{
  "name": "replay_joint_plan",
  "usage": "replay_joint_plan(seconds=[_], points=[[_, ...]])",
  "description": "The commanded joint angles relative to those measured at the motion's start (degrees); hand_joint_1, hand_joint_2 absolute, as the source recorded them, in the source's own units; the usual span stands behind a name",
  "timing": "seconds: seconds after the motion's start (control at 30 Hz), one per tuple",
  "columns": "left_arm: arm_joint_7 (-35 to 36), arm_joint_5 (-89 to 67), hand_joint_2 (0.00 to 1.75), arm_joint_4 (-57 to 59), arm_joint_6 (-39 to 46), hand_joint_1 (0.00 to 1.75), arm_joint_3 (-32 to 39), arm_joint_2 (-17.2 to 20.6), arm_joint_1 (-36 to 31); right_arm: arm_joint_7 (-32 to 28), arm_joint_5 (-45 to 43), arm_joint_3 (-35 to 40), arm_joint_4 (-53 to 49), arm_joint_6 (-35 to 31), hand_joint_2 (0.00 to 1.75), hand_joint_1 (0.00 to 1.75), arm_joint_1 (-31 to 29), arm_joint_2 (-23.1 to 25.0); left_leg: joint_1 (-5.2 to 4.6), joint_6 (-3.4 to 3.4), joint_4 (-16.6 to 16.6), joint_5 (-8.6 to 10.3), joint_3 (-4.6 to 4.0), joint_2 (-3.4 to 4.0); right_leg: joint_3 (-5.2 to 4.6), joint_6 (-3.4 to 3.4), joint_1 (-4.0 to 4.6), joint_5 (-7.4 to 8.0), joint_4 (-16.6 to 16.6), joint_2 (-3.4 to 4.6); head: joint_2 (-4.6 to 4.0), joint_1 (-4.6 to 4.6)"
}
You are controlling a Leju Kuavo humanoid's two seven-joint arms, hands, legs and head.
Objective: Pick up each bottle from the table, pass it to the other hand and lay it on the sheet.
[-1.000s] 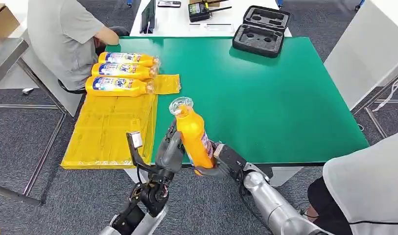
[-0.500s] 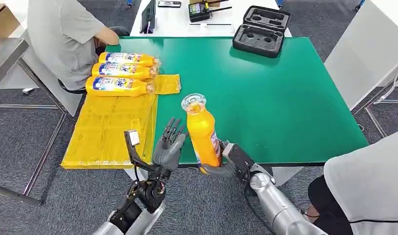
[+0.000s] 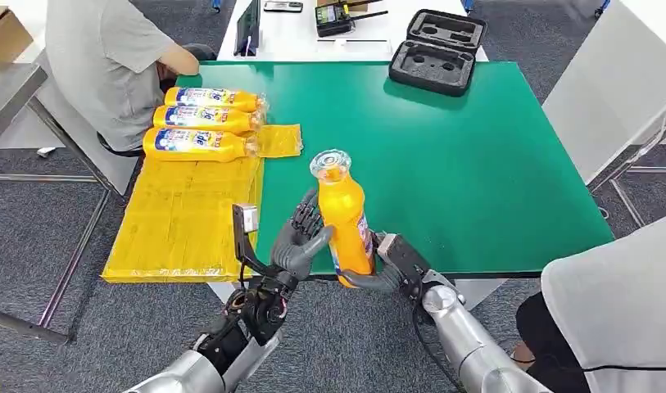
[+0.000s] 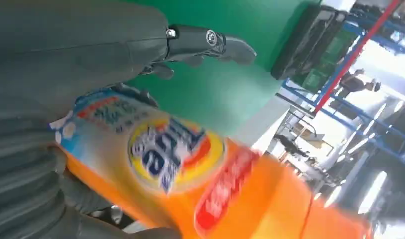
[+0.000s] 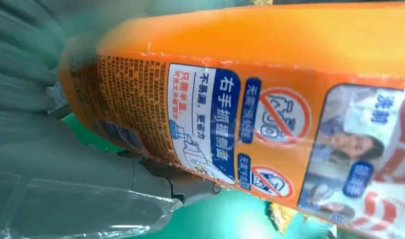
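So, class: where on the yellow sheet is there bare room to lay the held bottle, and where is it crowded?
The yellow sheet is bare from the nearest of the three lying bottles down to its near edge. Its far end is crowded with those bottles, side by side beside the seated person.

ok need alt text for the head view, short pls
The right hand holds an orange bottle upright at the green table's near edge, the left hand touching its side. Three bottles lie on a yellow sheet.

Bright, even light overhead; both wrist views blurred, perhaps by closeness.
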Motion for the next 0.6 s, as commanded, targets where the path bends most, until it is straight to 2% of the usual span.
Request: replay_joint_plan(seconds=[0.03, 0.6], points=[[-1.94, -5.28, 1.75, -2.23, 0.56, 0.00, -2.60, 0.71, 1.26, 1.87, -1.43, -2.08, 2.64, 3.53, 1.75, 1.75, -4.65, -0.35, 0.04, -0.10, 0.02, -0.07, 0.11, 0.11, 0.07, -0.10, 0.04, -0.03, 0.02, 0.10, 0.00, -0.02], [-1.19, -7.95, 1.75, -4.77, 1.51, 0.00, -1.09, 1.32, 1.97, 3.15, -1.29, -1.42, 3.95, 2.83, 1.75, 1.75, -6.49, 0.34, 0.02, -0.08, -0.01, -0.04, 0.09, 0.11, 0.05, -0.08, 0.02, -0.01, 0.00, 0.10, 0.00, 0.00]])
